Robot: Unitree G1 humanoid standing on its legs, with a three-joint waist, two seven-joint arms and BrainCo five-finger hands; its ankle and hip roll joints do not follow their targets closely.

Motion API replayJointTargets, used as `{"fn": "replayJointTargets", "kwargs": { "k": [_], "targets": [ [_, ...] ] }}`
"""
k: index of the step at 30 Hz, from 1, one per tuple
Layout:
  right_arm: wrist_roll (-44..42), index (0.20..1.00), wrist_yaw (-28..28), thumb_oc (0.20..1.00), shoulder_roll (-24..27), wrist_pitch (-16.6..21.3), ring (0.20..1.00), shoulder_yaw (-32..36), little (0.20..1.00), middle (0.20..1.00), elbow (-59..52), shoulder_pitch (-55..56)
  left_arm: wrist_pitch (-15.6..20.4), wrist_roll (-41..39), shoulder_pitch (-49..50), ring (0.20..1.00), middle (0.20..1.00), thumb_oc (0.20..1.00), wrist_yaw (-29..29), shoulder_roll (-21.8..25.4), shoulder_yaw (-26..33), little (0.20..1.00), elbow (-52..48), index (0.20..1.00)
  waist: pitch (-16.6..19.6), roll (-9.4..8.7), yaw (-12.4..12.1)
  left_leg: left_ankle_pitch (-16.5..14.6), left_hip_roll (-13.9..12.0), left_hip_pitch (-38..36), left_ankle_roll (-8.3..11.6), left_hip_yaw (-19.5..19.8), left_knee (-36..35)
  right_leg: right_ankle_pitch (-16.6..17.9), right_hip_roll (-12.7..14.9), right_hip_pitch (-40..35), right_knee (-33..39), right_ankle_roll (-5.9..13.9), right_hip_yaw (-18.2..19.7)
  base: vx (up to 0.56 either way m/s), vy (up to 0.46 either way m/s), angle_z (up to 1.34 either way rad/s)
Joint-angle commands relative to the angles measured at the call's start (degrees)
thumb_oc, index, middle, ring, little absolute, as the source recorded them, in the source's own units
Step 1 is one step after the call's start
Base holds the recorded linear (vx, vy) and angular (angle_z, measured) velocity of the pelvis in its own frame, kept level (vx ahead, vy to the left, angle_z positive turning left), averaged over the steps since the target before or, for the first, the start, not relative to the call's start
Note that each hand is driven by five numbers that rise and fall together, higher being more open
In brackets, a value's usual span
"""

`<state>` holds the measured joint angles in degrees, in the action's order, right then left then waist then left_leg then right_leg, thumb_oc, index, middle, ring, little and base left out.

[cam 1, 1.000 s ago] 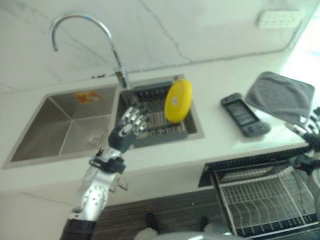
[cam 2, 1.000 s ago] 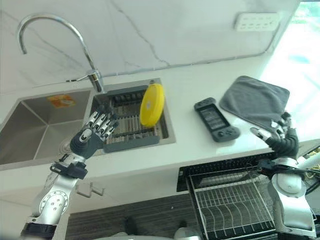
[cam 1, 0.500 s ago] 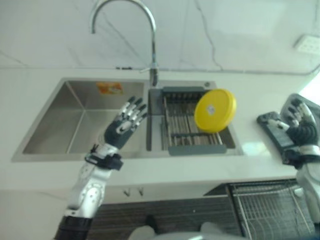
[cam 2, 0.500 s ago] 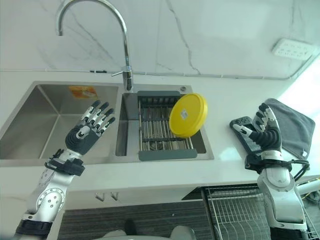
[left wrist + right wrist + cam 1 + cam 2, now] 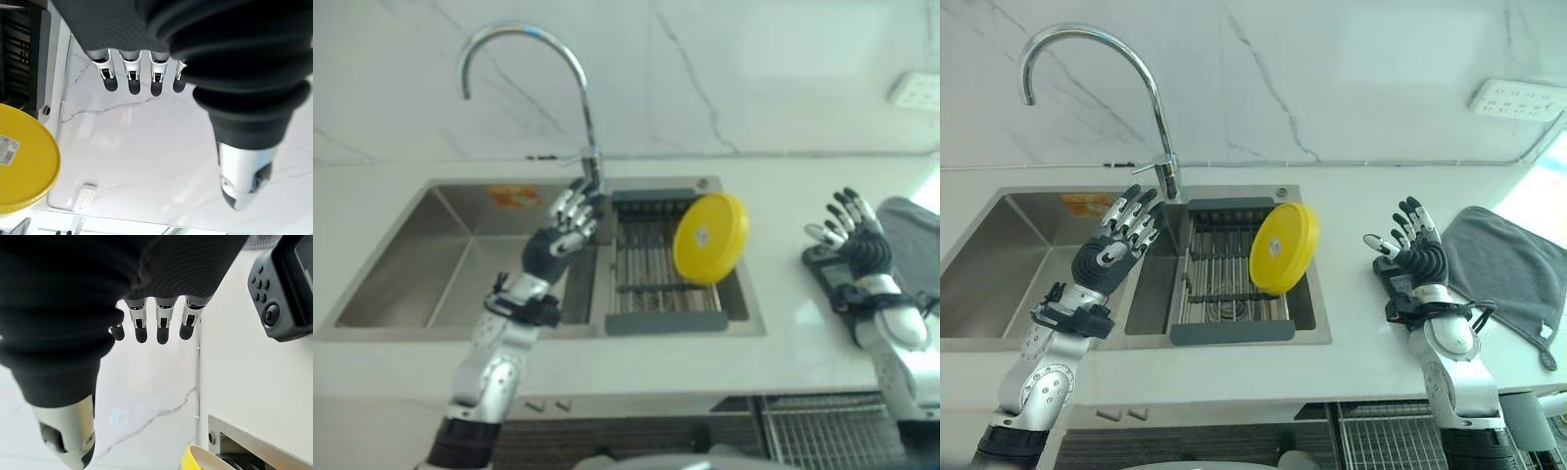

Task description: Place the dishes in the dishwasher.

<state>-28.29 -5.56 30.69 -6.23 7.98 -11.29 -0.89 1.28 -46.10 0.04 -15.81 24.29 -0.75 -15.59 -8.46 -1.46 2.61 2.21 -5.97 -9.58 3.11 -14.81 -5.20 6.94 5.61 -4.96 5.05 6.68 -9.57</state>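
Note:
A yellow round plate (image 5: pixel 1282 248) stands on edge, leaning in the dark drying rack (image 5: pixel 1224 294) set in the right basin of the steel sink (image 5: pixel 999 294). My left hand (image 5: pixel 1111 251) hovers open over the divider to the left of the rack, fingers straight and spread, a short way from the plate (image 5: pixel 22 159). Over the white counter right of the sink, my right hand (image 5: pixel 1417 257) is raised and open above a black handheld game console (image 5: pixel 1393 284). The dishwasher's wire rack (image 5: pixel 1391 436) shows below the counter edge.
A tall curved faucet (image 5: pixel 1097 69) rises behind the sink, close to my left hand. A grey cloth (image 5: pixel 1508 279) lies on the counter at the far right. A white wall socket (image 5: pixel 1518 98) sits on the marble backsplash.
The camera view has shifted. My left hand has risen toward the faucet and rack. My right hand has lifted, its fingers still spread, over the console.

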Motion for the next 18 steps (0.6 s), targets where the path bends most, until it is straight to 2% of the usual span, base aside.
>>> {"fn": "replayJointTargets", "kwargs": {
  "k": [1,8,18],
  "targets": [
    [-1.69,1.000,1.13,1.000,1.75,1.54,1.000,2.43,1.000,1.000,0.63,-5.37,3.80,0.59,-1.42,1.000,1.000,1.000,-0.41,1.02,1.15,1.000,-1.52,1.000,1.70,-0.31,-0.47,-3.55,1.44,0.37,-0.73,2.71,0.20,-3.33,0.60,-2.47,-0.05,0.66,-1.18,0.00,0.000,0.00],
    [-3.56,1.000,1.06,1.000,1.11,1.47,1.000,0.13,1.000,1.000,4.52,-8.00,4.31,1.13,-2.26,1.000,1.000,1.000,-0.61,0.85,-0.33,1.000,-0.59,1.000,2.03,-0.31,-1.37,-3.79,1.23,-0.12,-0.49,3.26,0.20,-3.82,0.65,-3.26,-0.05,0.49,-2.16,0.00,-0.016,0.04],
    [-7.84,1.000,4.18,1.000,-0.93,-0.31,1.000,-2.73,1.000,1.000,10.08,-10.37,4.11,1.77,-3.41,1.000,1.000,1.000,-1.34,0.70,-1.02,1.000,0.78,1.000,2.39,-0.24,-2.45,-3.88,1.41,-0.49,-0.50,4.00,0.20,-4.16,0.78,-4.05,-0.05,0.25,-3.34,-0.01,-0.006,0.04]
  ]
}}
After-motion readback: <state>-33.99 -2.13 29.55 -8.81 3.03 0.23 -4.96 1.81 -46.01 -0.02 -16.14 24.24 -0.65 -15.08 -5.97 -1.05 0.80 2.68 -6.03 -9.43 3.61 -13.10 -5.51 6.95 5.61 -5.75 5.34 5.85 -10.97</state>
